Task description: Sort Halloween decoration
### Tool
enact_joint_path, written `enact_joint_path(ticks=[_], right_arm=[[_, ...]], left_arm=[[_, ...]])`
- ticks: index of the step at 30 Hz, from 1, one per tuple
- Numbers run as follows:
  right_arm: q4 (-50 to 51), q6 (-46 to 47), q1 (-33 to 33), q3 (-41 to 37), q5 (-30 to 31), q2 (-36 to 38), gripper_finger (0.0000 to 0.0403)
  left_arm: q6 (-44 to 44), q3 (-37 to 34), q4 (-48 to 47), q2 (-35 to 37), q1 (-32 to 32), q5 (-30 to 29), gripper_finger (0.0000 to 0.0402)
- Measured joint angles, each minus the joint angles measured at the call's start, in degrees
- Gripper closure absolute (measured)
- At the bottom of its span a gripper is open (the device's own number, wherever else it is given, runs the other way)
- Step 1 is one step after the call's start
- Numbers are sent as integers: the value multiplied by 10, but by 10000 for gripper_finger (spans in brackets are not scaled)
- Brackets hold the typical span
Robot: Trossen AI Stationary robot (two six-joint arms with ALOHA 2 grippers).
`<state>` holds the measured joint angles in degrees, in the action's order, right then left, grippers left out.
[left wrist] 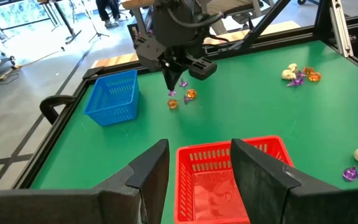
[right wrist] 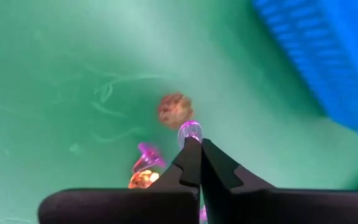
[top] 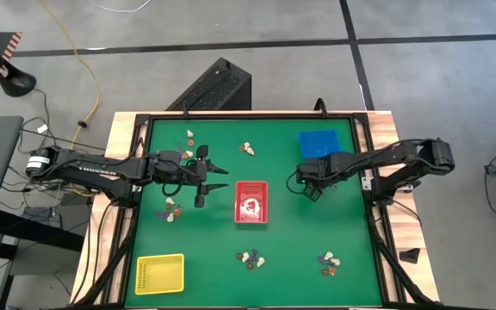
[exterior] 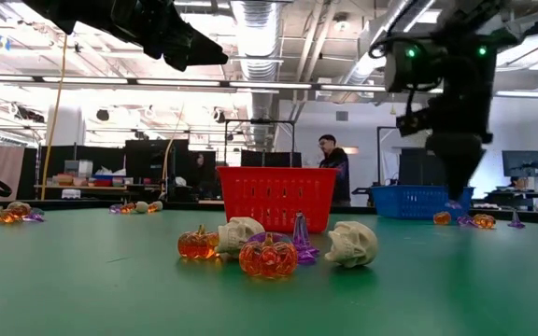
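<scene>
My right gripper (right wrist: 199, 148) points down at the table beside the blue tray (top: 319, 142) and is shut on a small dark purple trinket (right wrist: 190, 131). Below it lie two orange pumpkin trinkets (left wrist: 191, 94) and another purple one (right wrist: 146, 155). My left gripper (left wrist: 201, 180) hovers open above the table, left of the red tray (top: 251, 202), with nothing between its fingers. More small groups of Halloween decoration lie on the green mat (top: 246, 148) (top: 170, 209) (top: 250, 257) (top: 328, 261). My right gripper pinches the purple trinket (right wrist: 190, 131) between the free ends of its two fingers, coming from above and pointing steeply down. The trinket sticks out just past the fingertips (right wrist: 191, 155) and hangs clear of the mat, above the pumpkins.
A yellow tray (top: 159, 274) stands at the near left corner. The red tray is empty. In the low view, pumpkins, skulls and a purple piece (exterior: 269, 247) lie close in front. A black frame (top: 368, 172) runs around the table. People stand in the room behind.
</scene>
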<state>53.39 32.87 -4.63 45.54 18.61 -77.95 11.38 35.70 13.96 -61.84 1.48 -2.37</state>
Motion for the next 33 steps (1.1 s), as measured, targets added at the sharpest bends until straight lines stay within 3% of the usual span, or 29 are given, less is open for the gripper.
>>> enact_joint_path(ticks=[10,24,33], right_arm=[[64,-92,-65,99,69,0,377],[40,-167,-251,114,54,-1,357],[18,-178,-270,114,51,-1,324]], left_arm=[[-6,0,0,0,0,0,239],[-6,0,-1,0,0,0,239],[4,0,-14,0,0,0,239]])
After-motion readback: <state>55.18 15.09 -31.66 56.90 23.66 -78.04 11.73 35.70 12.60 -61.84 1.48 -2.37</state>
